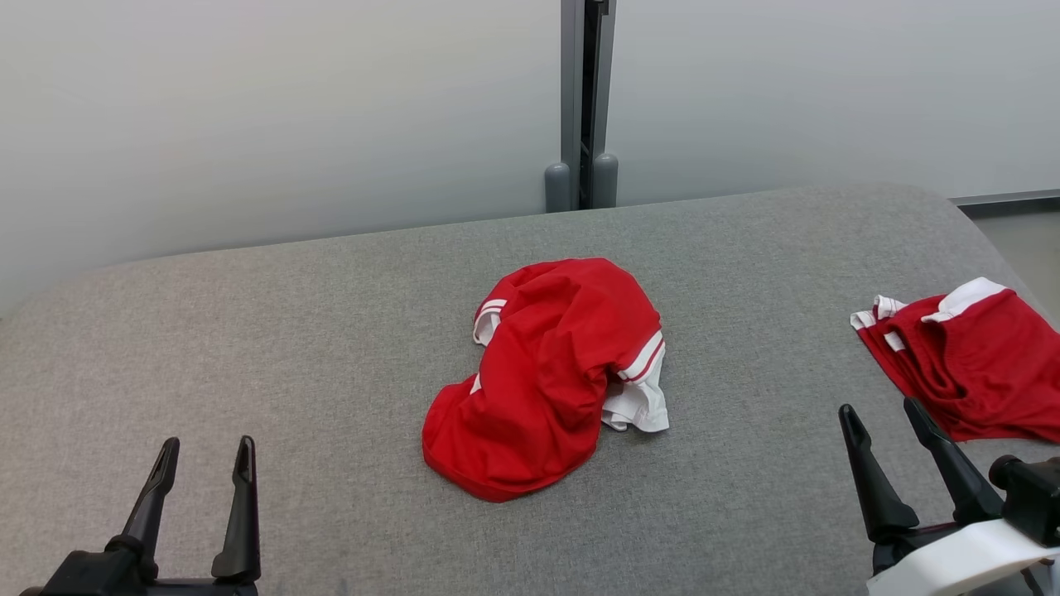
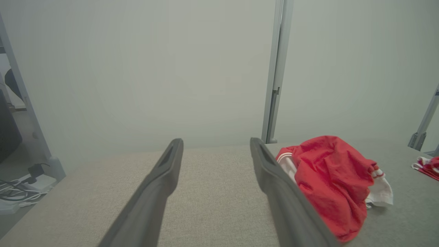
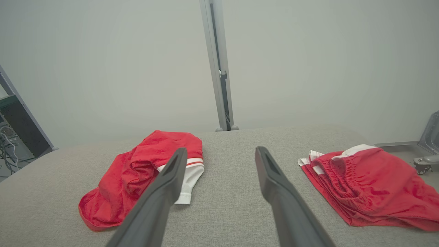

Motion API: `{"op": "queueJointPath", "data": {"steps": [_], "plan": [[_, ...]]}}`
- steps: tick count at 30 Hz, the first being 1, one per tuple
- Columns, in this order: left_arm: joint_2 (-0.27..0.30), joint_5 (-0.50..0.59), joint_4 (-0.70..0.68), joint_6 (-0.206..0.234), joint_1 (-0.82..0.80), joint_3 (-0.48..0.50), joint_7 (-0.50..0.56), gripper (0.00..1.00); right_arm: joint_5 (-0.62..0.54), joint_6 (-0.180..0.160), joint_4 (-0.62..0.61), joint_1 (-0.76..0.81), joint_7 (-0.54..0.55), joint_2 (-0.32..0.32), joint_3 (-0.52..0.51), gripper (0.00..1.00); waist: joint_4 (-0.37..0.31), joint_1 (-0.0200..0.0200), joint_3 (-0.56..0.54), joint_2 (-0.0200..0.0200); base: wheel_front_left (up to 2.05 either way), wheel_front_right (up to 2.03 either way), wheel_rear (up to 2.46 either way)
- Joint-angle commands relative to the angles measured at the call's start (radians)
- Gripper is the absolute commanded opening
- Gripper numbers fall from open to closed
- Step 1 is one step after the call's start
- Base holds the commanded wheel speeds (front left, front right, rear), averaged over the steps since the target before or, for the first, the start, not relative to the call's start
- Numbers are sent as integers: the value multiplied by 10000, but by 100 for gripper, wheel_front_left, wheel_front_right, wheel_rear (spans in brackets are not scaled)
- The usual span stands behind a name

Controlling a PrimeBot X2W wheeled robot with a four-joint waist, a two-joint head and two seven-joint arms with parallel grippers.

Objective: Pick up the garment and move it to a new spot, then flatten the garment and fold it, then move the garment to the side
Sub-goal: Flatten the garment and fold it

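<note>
At the near left of the grey fabric-covered desk (image 1: pixel 248 331), the left end effector (image 1: pixel 207 443) hovers with its two dark fingers well apart and nothing between them. In the left wrist view, a tangle of cables (image 2: pixel 17 193) lies on the floor beyond the desk's left edge.

One garment (image 1: pixel 546 372), red with white striped trim, lies crumpled in a single heap at the middle of the desk. A white hem spills out on its right side, and a striped cuff shows at its far left. Neither end effector touches it. In the left wrist view it sits to the right of the fingers, and in the right wrist view it is to their left.

One grey post (image 1: pixel 584 99) rises behind the far edge of the desk, straight beyond the garment, between two pale wall panels.

At the near right, the right end effector (image 1: pixel 879 407) also has its two fingers spread apart, empty and tilted a little leftward. Just beyond it, at the right edge of the desk, lies a second heap (image 1: pixel 969 364) of red cloth with white bands. This one is flatter and layered, and how many pieces it holds cannot be told. That makes two red heaps, well apart from each other.
</note>
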Motion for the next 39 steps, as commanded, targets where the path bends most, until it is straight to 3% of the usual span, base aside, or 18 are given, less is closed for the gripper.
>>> {"op": "queueJointPath", "data": {"steps": [1,22,30,39], "plan": [[70,-68,-61,57,111,2,30,100,-44,-3,0,25,-41,-15,-30,100,6,0,1,0,0,0,0],[160,-92,-311,185,-99,-165,143,100,-25,-3,221,-257,98,-195,340,100,239,0,266,0,0,0,0],[66,-59,-163,-1,-852,-502,-98,100,-193,-3,1572,-1412,208,-654,1604,100,895,0,1512,0,0,0,0],[-109,-100,484,-214,-1991,-732,-663,100,-278,-3,4297,-3544,-287,-437,2464,100,1641,0,2732,0,0,0,0]]}}
